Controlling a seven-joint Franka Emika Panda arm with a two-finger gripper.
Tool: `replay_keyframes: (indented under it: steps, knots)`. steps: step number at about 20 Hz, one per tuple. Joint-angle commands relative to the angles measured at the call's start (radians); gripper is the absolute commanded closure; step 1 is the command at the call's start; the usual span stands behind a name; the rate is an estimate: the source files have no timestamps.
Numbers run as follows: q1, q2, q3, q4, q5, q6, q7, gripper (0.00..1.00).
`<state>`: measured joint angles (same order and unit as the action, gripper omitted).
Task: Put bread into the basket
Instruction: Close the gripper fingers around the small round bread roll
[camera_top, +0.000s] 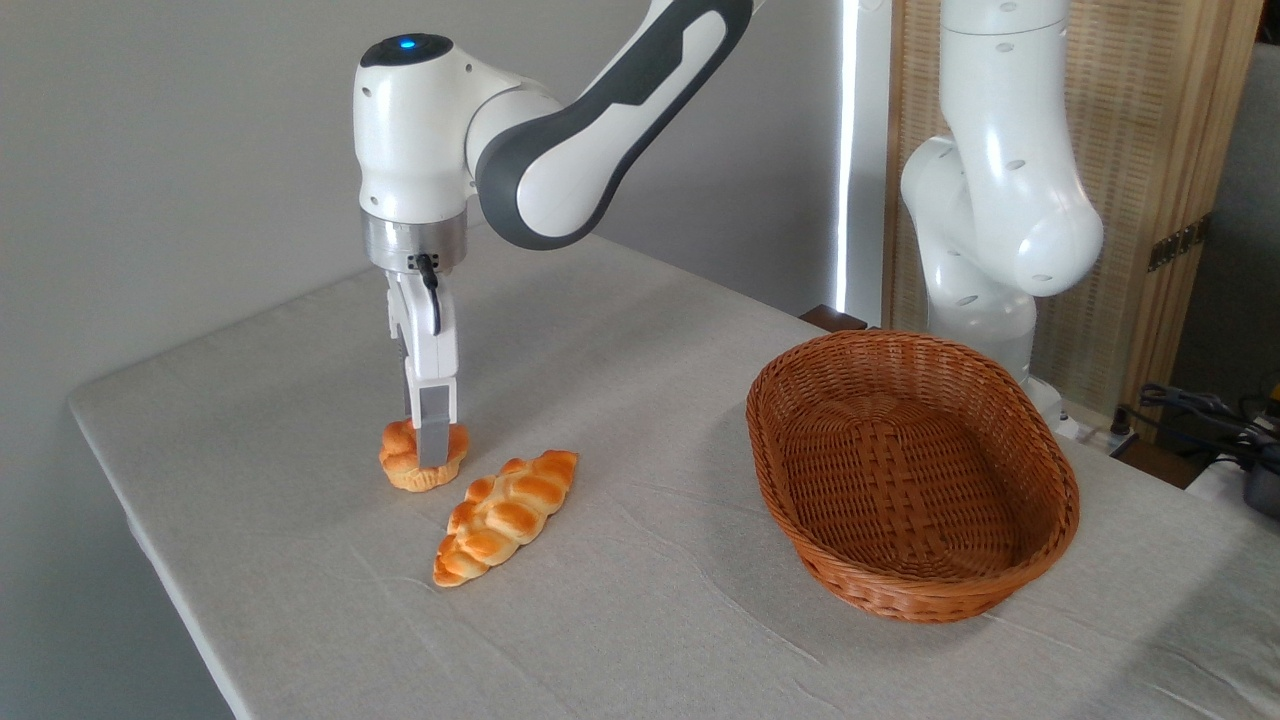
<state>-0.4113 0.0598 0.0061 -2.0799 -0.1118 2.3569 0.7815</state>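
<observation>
- Two breads lie on the table (300, 420): one small round bun (405, 465) with a knotted top, and one longer braided loaf (506, 516) with pointed ends.
- One basket (1040, 470), empty, and one white arm (600, 120) with one gripper (428, 452).
- From the table's middle, the bun sits at about nine o'clock, resting on the cloth; the basket is at about three o'clock, well apart from it.
- The braided loaf lies just beside the bun, at about four o'clock from it, slanting across the cloth between bun and basket but closer to the bun.
- The gripper points straight down onto the bun; its near grey finger covers the bun's front, and the other finger is hidden behind, so whether the jaws press the bun or merely straddle it cannot be told.
- Both breads are glossy golden-orange with browner ridges.
- The basket is oval, reddish-brown woven wicker, with low sloping sides.
- A pale, slightly creased cloth covers the table.
- A slatted wooden screen (1150, 150) stands at about one o'clock, behind the arm's base.
</observation>
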Motion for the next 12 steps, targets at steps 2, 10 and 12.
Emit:
replay_keyframes:
  steps: [2, 10, 12]
  knots:
    - [-0.014, 0.0, 0.011, -0.017, -0.011, 0.024, 0.022, 0.32]
    - [-0.014, 0.0, 0.009, -0.035, -0.023, 0.021, 0.108, 0.73]
    - [-0.014, 0.0, 0.009, -0.034, -0.023, 0.022, 0.108, 0.74]
